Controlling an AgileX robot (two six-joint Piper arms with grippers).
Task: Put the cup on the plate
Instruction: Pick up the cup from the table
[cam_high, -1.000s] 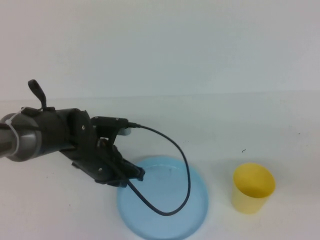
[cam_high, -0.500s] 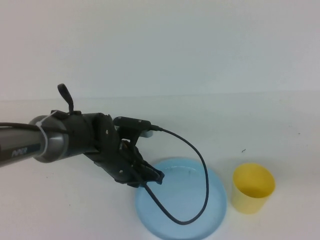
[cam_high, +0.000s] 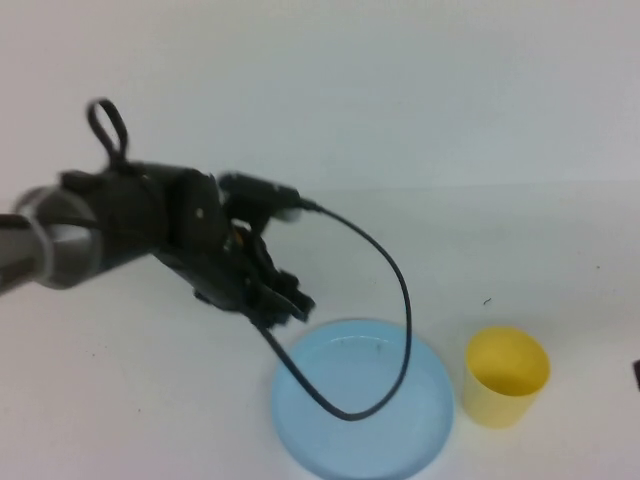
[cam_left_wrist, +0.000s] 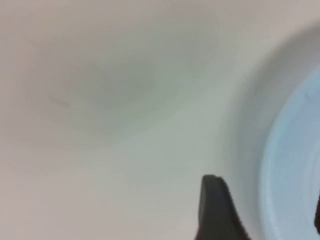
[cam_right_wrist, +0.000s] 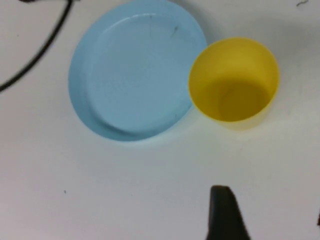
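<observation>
The cup (cam_high: 507, 375) is standing upright on the white counter (cam_high: 150, 400) in the lower right of the high view, mouth up and with nothing inside. It is not sitting on the plate (cam_high: 430, 410). The plate is lying flat in the lower middle of that frame, just left of the cup. From the high view a thin strip of counter is showing between them. From the right wrist view the cup (cam_right_wrist: 233, 80) is overlapping the plate's (cam_right_wrist: 135, 70) edge, so whether they are touching cannot be told.

The left pincer (cam_high: 285, 305) is hanging at the middle left of the high view, above the counter by the plate's upper left rim. Its dark arm is reaching in from the left edge. In the left wrist view the left pincer (cam_left_wrist: 265, 200) is showing one dark finger at the bottom and a sliver of the other at the right edge. The fingers are standing spread apart and holding nothing. The plate's (cam_left_wrist: 295, 165) pale blue rim is curving along the right side there.

A black cable (cam_high: 400, 290) is looping from the left arm down over the plate. It is also crossing the upper left corner of the right wrist view (cam_right_wrist: 40, 55).

The right pincer (cam_right_wrist: 270, 205) is hovering over bare counter near the cup. Its fingers are spread and gripping nothing. In the high view only a dark speck of it (cam_high: 637, 375) is peeking in at the right edge.
</observation>
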